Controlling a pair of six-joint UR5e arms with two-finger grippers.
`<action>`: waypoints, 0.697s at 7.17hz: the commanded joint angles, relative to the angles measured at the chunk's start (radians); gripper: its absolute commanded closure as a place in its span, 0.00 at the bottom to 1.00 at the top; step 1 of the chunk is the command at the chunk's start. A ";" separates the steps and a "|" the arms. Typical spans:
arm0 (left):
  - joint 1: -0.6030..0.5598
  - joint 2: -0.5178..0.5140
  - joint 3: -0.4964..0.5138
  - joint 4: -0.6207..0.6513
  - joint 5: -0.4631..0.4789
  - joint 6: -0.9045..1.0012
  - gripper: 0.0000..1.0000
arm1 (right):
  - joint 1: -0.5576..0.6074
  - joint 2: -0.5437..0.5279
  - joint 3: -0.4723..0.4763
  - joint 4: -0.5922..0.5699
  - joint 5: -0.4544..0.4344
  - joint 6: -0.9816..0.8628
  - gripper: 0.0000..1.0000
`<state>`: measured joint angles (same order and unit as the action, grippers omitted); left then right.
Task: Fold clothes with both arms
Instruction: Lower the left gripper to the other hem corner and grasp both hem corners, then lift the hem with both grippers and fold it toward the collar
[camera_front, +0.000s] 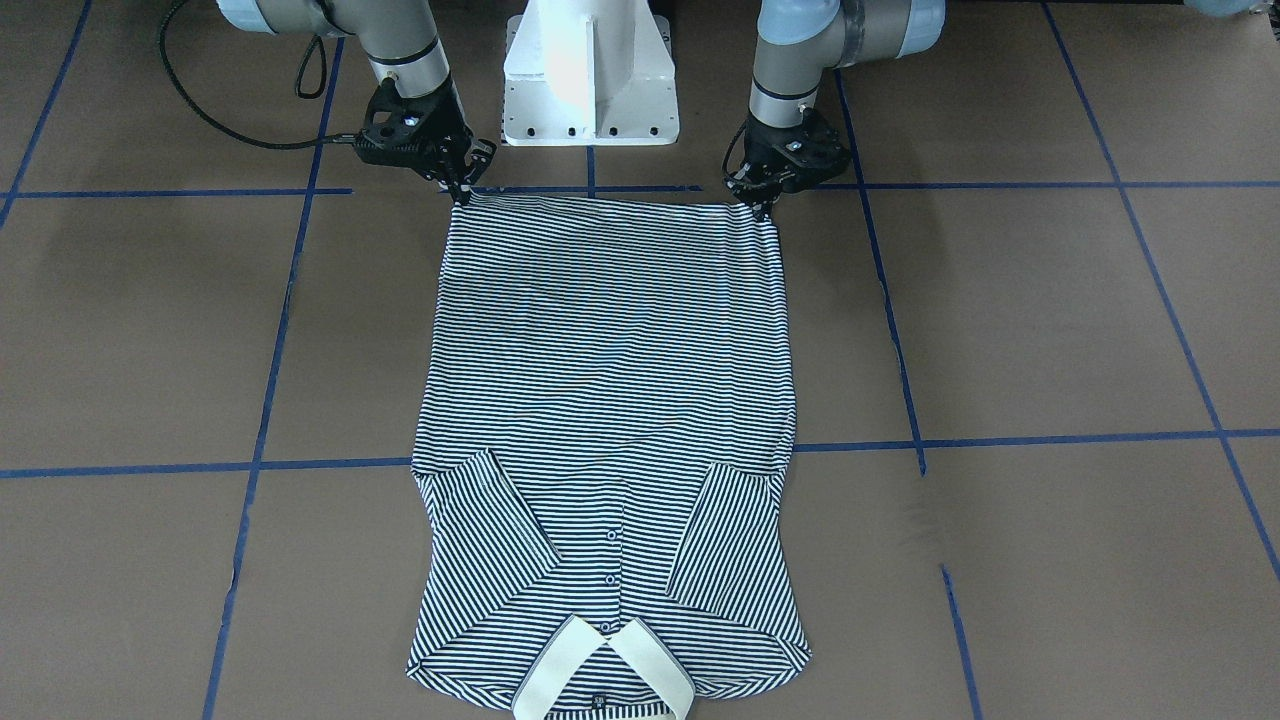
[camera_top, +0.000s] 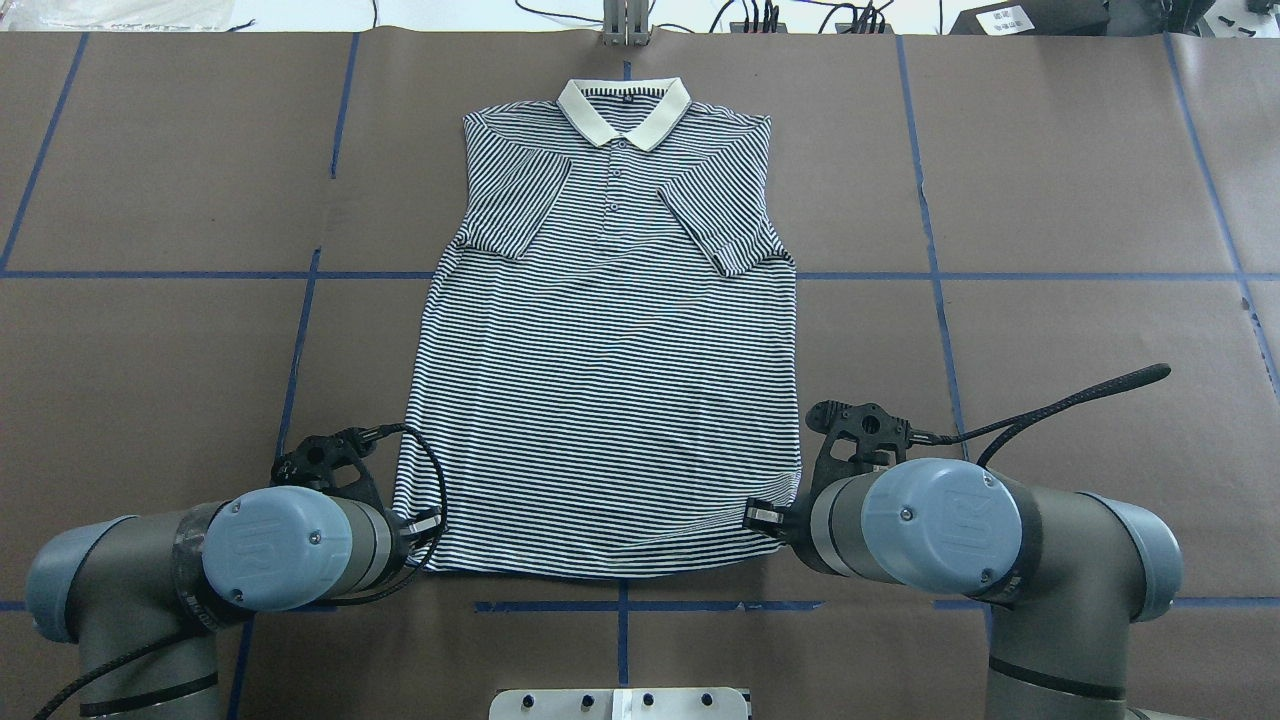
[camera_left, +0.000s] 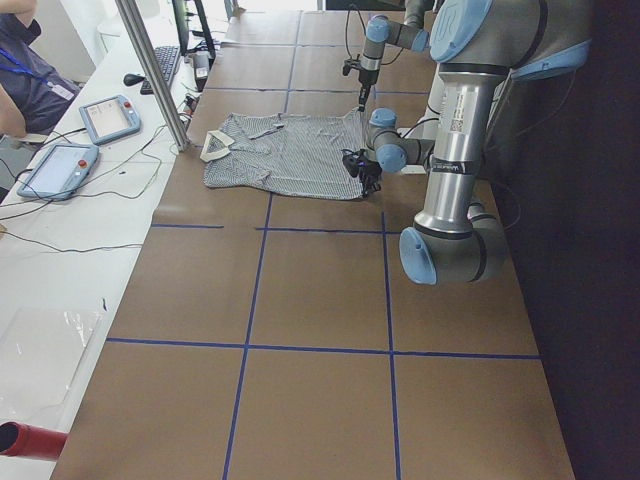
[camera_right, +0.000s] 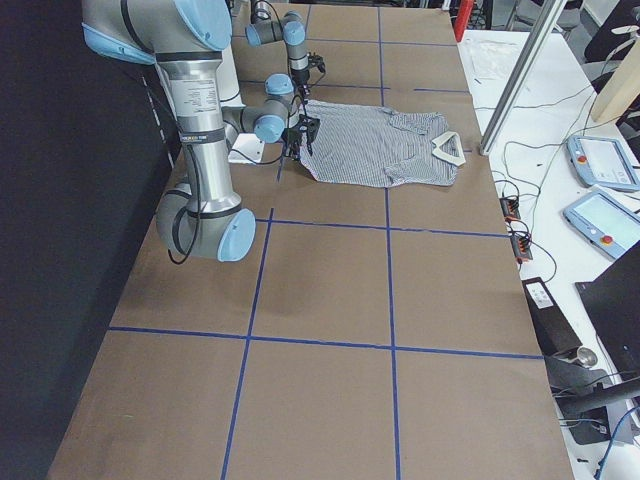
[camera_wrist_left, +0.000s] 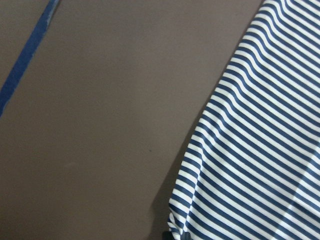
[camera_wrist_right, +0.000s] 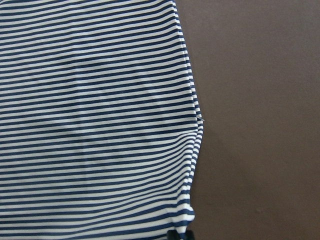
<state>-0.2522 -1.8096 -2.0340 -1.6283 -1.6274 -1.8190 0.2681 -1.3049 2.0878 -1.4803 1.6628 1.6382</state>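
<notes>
Black two-finger left hand (camera_front: 765, 206) and black two-finger right hand (camera_front: 462, 194), each clamped on a hem corner of a navy-and-white striped short-sleeved polo shirt (camera_top: 600, 380).
The shirt lies flat and front up in the middle of the brown paper-covered table (camera_top: 1050, 330), which is crossed by blue tape lines (camera_top: 1090, 275). Its hem is toward the table edge at the robot's base, and its plain white collar (camera_top: 624, 112) is toward the opposite edge. Both sleeves are folded in over the chest. The fabric bunches slightly at each pinched corner.
</notes>
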 joint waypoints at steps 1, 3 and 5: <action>0.001 0.001 -0.104 0.114 0.000 0.015 1.00 | 0.011 -0.011 0.047 0.002 0.037 -0.023 1.00; 0.025 0.003 -0.141 0.117 -0.002 0.007 1.00 | 0.016 -0.020 0.095 -0.006 0.108 -0.024 1.00; 0.132 0.012 -0.255 0.122 -0.003 -0.003 1.00 | 0.004 -0.092 0.205 -0.009 0.159 -0.024 1.00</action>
<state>-0.1813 -1.8044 -2.2200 -1.5114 -1.6293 -1.8171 0.2801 -1.3471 2.2187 -1.4875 1.7881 1.6142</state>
